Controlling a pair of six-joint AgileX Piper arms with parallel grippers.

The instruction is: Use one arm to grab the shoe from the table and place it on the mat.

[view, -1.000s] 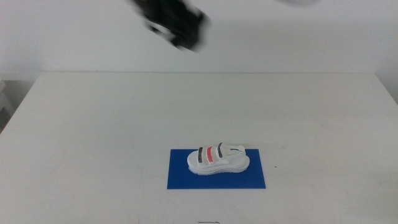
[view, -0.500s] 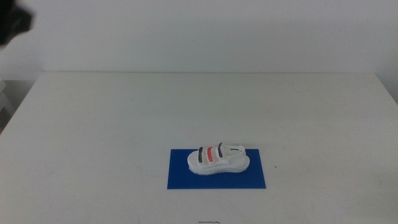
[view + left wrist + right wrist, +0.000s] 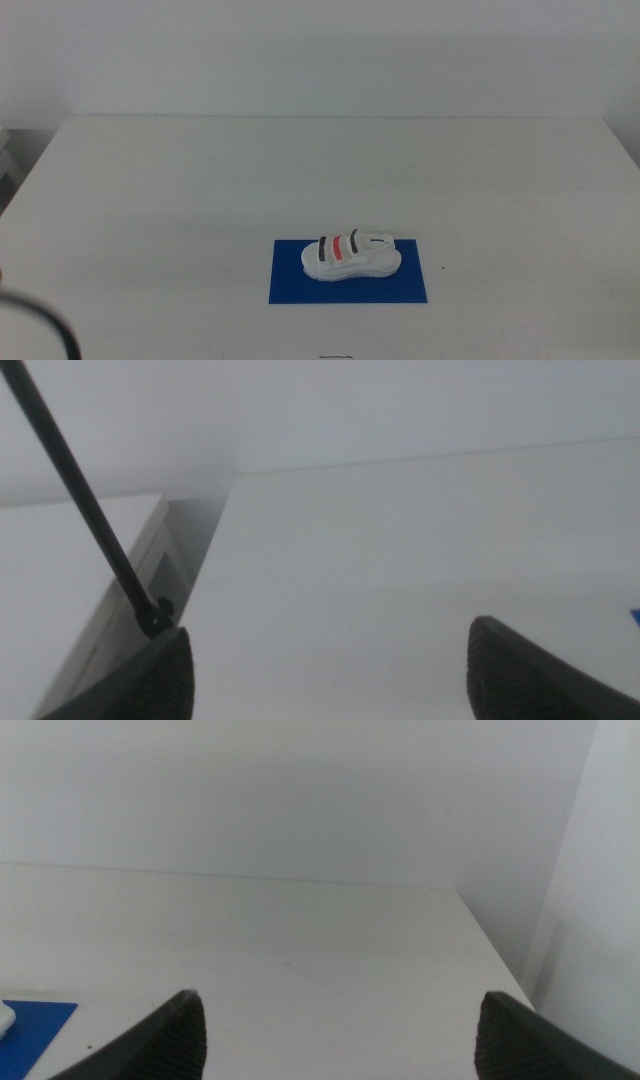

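Nearest, at the table's [image 3: 180, 190] seven o'clock corner, only a dark cable loop [image 3: 60, 330] shows in the middle view. The left gripper [image 3: 330, 660] has its jaws spread wide, holding nothing. The right gripper [image 3: 340, 1030], by the table's four o'clock edge, is equally spread and empty. Farther in, toward six o'clock of centre, the shoe [image 3: 350, 256] sits upright on the mat [image 3: 290, 285].

I see plain white wall [image 3: 320, 55] at 12 o'clock, even soft light, white cabinet [image 3: 90, 590] at 9 o'clock.
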